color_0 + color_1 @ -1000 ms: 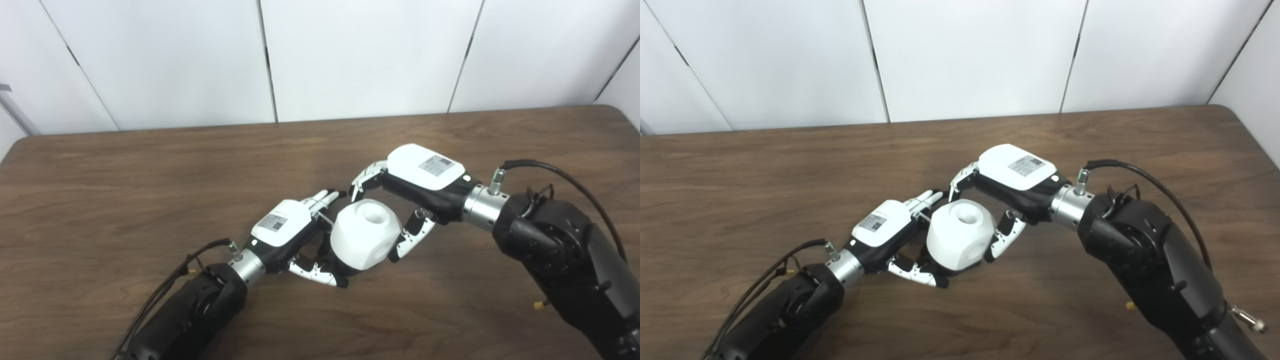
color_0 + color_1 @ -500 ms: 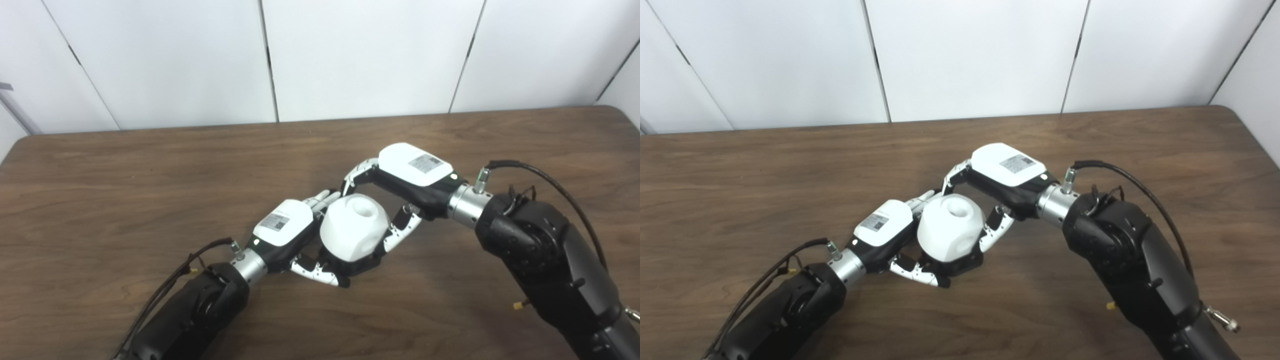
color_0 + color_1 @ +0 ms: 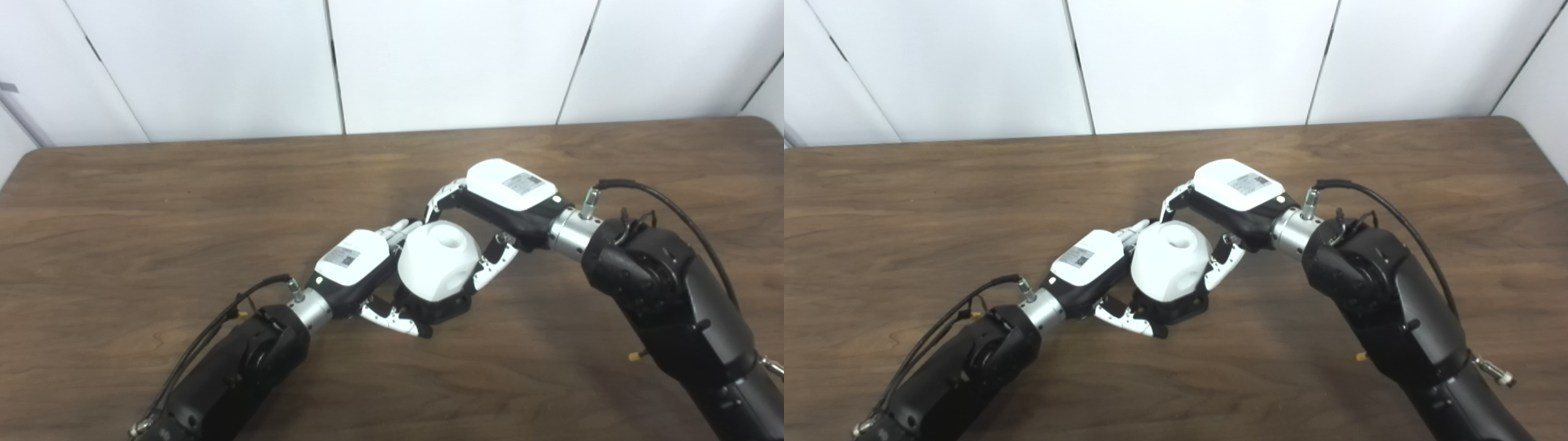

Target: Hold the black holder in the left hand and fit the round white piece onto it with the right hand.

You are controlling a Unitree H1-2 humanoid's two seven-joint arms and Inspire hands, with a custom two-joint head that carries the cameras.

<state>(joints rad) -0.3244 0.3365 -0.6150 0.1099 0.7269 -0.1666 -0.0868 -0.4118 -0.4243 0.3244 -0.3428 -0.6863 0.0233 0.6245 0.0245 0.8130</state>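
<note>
Near the middle of the frame, a smooth, matte, rounded white plastic piece (image 3: 438, 261) with flattened facets and a round hole in its top sits on a dark black holder (image 3: 436, 309). The left hand (image 3: 358, 269) curls around the holder. The right hand (image 3: 499, 202) has its fingers wrapped about the white piece, above the brown wood-grain worktop (image 3: 153, 208).

My setting appears to be a lab or test room. A brown wood-grain bench (image 3: 184, 202) stands against plain white wall panels (image 3: 453, 61).
</note>
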